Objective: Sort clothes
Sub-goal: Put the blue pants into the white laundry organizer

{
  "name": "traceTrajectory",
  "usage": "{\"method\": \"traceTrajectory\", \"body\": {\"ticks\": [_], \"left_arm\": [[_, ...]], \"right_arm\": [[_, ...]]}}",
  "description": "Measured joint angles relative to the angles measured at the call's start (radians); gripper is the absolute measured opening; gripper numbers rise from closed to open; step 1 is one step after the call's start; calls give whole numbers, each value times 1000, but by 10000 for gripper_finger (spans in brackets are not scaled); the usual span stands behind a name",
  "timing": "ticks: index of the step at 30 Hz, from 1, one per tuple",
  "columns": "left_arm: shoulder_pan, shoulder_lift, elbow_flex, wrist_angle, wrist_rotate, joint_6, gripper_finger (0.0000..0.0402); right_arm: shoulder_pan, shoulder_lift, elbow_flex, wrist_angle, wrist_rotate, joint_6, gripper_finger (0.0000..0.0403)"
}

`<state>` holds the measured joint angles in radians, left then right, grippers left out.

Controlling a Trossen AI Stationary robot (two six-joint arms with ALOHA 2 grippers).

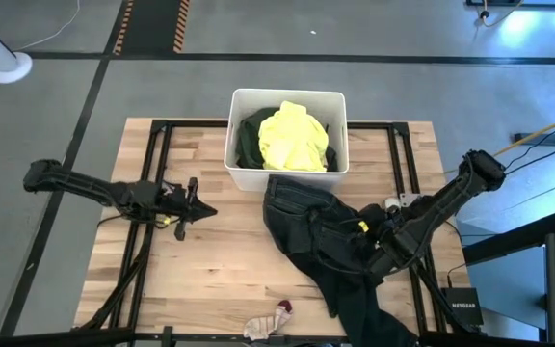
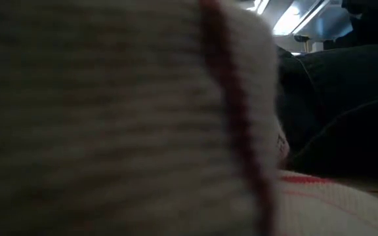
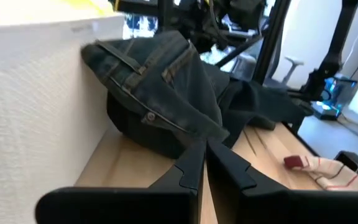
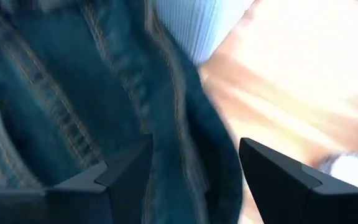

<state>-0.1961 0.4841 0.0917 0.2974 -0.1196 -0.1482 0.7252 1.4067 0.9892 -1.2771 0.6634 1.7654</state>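
Dark jeans (image 1: pixel 316 226) lie spread on the table from the white bin's (image 1: pixel 258 178) front wall toward the near right edge; their waistband (image 3: pixel 142 68) leans against that wall. A bright yellow top (image 1: pixel 292 140) and a dark green shirt (image 1: pixel 249 135) lie in the bin. My right gripper (image 1: pixel 366 253) is open, low over the jeans (image 4: pixel 73 93). My left gripper (image 1: pixel 208 209) is shut and empty, left of the jeans, pointing at them (image 3: pixel 205 144). A small white and maroon piece (image 1: pixel 270 321) lies at the near edge. My right gripper is open and comes slanting down from the table's right side. A ridge of the jeans' denim (image 4: pixel 185 124) shows between its two fingers. I cannot tell whether the fingers touch it.
The small white piece with a maroon stripe (image 2: pixel 110 118) fills most of the low view, with dark cloth (image 2: pixel 346 105) behind it. It also shows in the left wrist view (image 3: pixel 319 168). Bare wood (image 1: pixel 210 270) lies near left of the jeans.
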Motion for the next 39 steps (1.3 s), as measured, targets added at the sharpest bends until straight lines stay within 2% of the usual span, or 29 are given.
{"method": "traceTrajectory", "body": {"ticks": [3,6,8,14,17,21,24,27,30,33,39], "left_arm": [[-3,79,0,55,-1,3,13],[-3,148,0,91,0,3,13],[-3,183,0,105,-1,3,13],[-2,239,0,111,0,21,13],[-2,254,0,108,0,27,13],[-2,269,0,105,1,40,13],[-2,278,0,100,1,37,13],[-2,279,0,94,0,37,13],[-2,277,0,83,0,37,13],[-2,277,0,76,0,37,13],[-2,277,0,71,0,18,13]], "right_arm": [[-23,-26,-26,23,36,-20,257],[-67,-41,-88,181,32,-95,257],[-99,-39,-144,379,15,-204,257],[-198,48,-292,1142,-30,-593,257],[-250,141,-288,1383,-80,-718,257],[-318,292,-202,1577,-170,-880,257],[-356,366,-101,1596,-223,-988,257],[-383,376,1,1540,-317,-1070,257],[-396,340,105,1395,-440,-1120,257],[-385,299,215,1225,-504,-1119,257],[-285,266,394,956,-524,-1047,257]]}}
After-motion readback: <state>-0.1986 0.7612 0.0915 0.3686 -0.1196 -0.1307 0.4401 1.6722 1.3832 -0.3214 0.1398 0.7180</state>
